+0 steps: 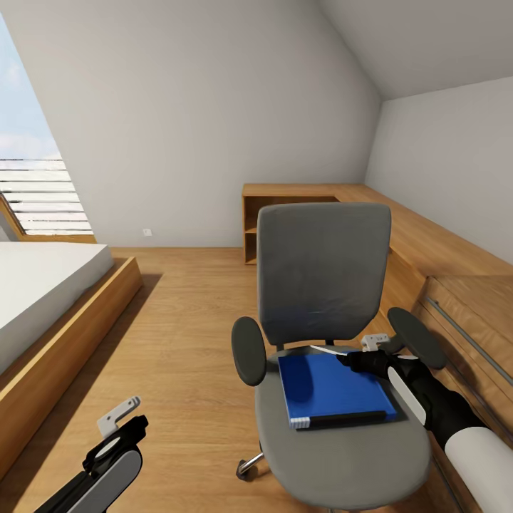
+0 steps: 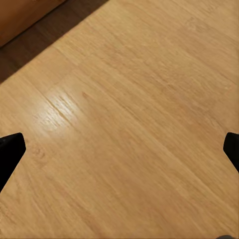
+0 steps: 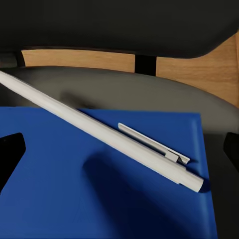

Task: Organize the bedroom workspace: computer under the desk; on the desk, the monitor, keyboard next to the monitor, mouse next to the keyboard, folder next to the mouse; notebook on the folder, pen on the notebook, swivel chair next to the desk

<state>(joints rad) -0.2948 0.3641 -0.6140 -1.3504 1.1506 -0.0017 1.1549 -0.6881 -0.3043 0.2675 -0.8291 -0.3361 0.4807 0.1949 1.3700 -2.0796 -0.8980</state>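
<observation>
- Left end effector (image 1: 117, 427) hangs low over the floor (image 2: 129, 124), fingers spread, holding nothing.
- Chair (image 1: 324, 285) stands mid-room; the folder (image 1: 335, 390) lies flat on its seat.
- A white pen (image 3: 104, 132) lies aslant on the folder.
- Right end effector (image 1: 374, 349) hovers at the folder's far edge, fingers apart around the pen, not gripping.

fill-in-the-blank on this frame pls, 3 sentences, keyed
1. The blue folder lies on the seat of the ____.
2. A white ____ rests on the folder, under the right pincer.
3. The left pincer hangs over the bare wooden ____.

Missing words: swivel chair; pen; floor
</observation>
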